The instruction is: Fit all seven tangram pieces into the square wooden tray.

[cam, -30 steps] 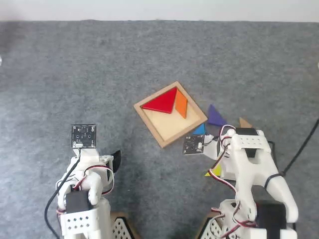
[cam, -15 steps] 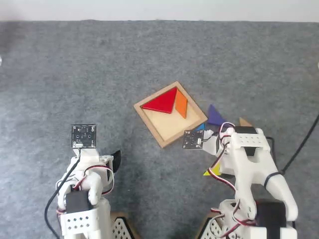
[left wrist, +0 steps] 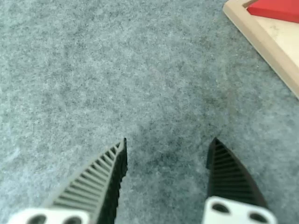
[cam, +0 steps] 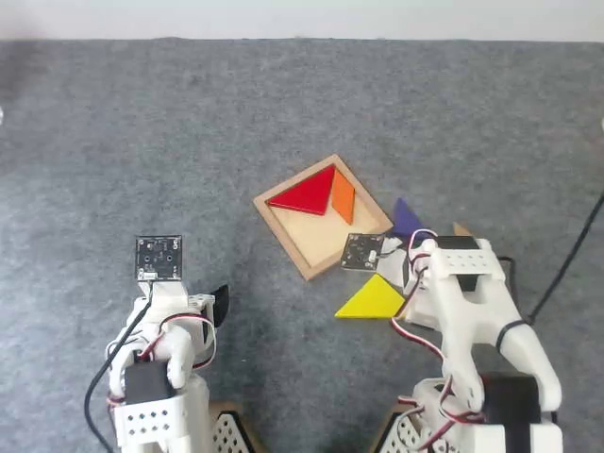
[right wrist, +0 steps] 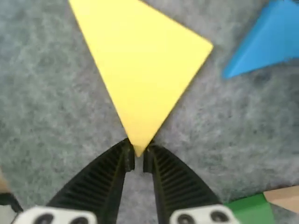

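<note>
The square wooden tray lies at mid-table, holding a red triangle and an orange piece. A large yellow triangle lies on the carpet just in front of the tray. My right gripper is shut on one corner of the yellow triangle. A blue piece lies beside it, with green and tan pieces close to the fingers. My left gripper stands open over bare carpet, well left of the tray.
A purple triangle and a tan piece lie on the carpet right of the tray, partly under the right arm. Grey carpet stretches free to the left and behind the tray.
The right arm has shifted left toward the tray, dragging the yellow triangle out from under it into plain sight. The left arm has not moved.
</note>
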